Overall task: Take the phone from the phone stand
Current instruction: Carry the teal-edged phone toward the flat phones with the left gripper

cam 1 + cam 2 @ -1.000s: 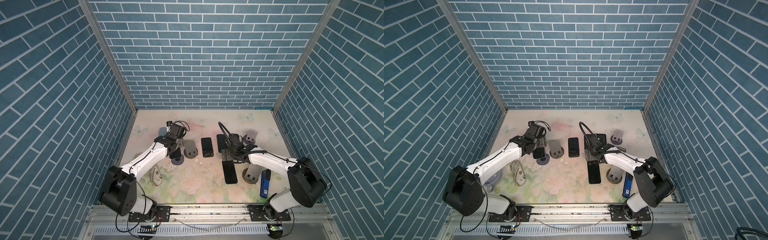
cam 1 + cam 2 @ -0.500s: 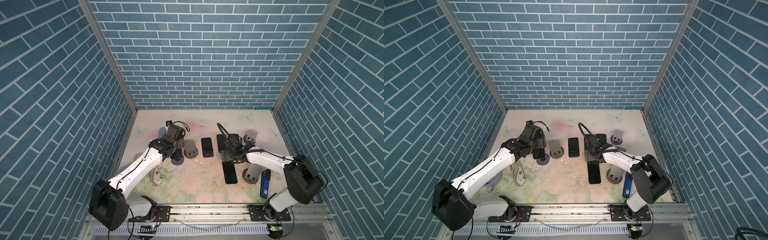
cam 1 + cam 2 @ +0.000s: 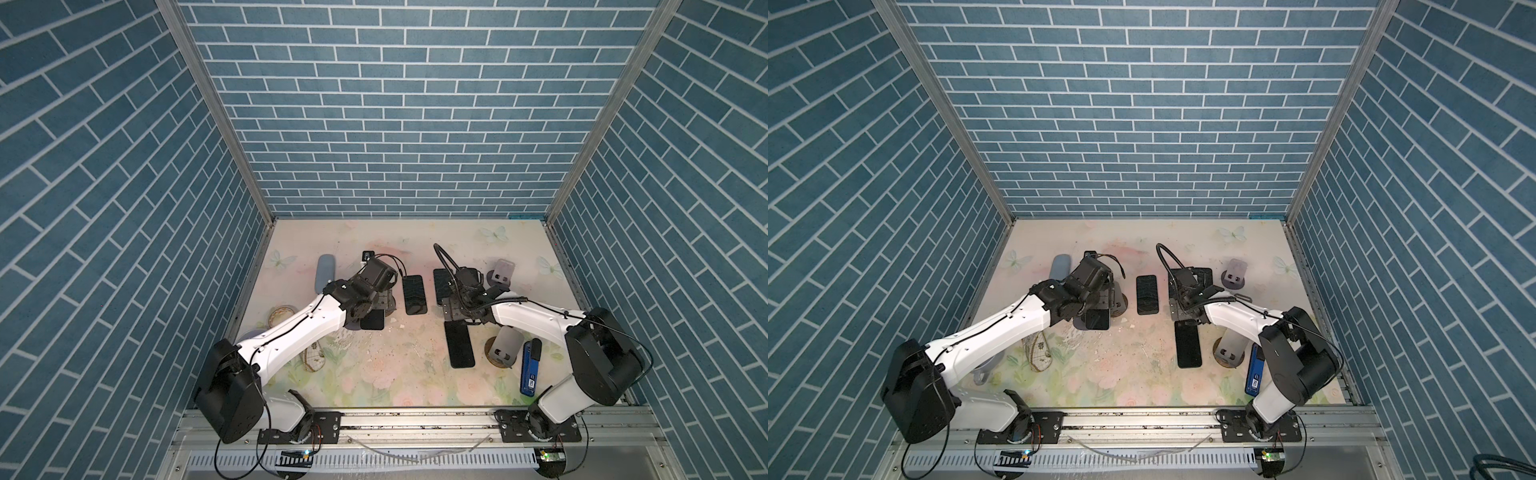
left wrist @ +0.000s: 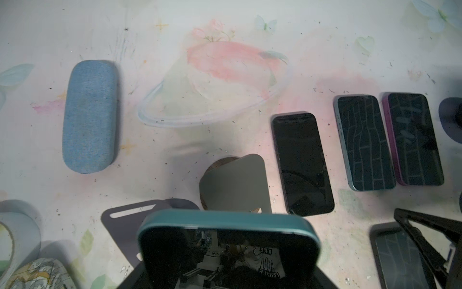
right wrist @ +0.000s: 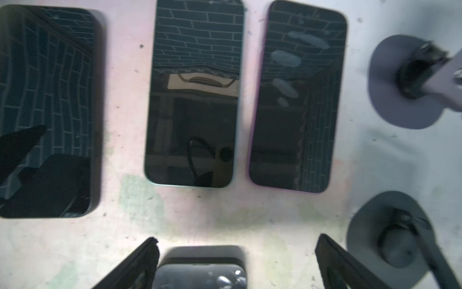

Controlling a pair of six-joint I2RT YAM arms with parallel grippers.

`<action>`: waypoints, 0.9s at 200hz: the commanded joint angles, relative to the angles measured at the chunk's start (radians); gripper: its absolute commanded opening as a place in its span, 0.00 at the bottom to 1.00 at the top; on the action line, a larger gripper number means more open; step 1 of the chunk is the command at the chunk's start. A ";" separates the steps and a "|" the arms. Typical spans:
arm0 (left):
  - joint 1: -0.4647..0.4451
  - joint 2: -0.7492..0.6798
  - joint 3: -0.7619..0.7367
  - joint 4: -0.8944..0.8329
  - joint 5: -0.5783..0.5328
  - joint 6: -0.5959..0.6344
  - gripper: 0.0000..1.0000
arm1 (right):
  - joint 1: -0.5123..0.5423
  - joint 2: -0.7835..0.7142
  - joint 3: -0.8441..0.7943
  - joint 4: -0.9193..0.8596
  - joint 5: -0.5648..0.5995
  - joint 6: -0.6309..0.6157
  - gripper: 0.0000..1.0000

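Observation:
My left gripper [image 4: 228, 281] is shut on a teal-edged phone [image 4: 228, 250] with a dark screen, and its fingers show only as dark shapes at the phone's two sides. The phone [image 3: 372, 320] is held just over a purple-grey phone stand [image 4: 135, 217], whose base [image 3: 1079, 323] peeks out beside it. Whether the phone's lower end still touches the stand is hidden. My right gripper [image 5: 237, 246] stands open low over the table, with the top end of a flat black phone [image 5: 200, 267] between its fingers [image 5: 147, 252], apart from them.
Three dark phones [image 5: 195, 95] lie flat in a row at mid-table. A grey stand on a wooden base [image 4: 237, 185] stands next to the held phone. More stands [image 3: 503, 272] [image 3: 505, 351] are at the right. A blue glasses case [image 3: 325, 272], a tape roll [image 3: 280, 316] and a blue device [image 3: 530, 368] lie about.
The left arm has lifted at the shoulder and carried the phone a little to the right and towards the front. The right gripper has stayed open in nearly the same place.

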 commanded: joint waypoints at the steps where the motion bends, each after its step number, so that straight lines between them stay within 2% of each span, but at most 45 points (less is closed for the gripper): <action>1: -0.037 0.027 0.043 0.015 -0.001 -0.019 0.53 | -0.014 -0.070 0.024 -0.018 0.091 -0.046 0.98; 32: -0.087 0.073 0.057 0.038 0.019 -0.043 0.53 | -0.044 -0.129 -0.004 -0.019 0.131 -0.051 0.98; 111: -0.191 0.226 0.167 0.056 0.056 -0.068 0.53 | -0.097 -0.229 -0.057 -0.004 0.139 -0.055 0.98; 180: -0.228 0.350 0.229 0.055 0.187 -0.114 0.53 | -0.109 -0.267 -0.089 0.010 0.136 -0.045 0.99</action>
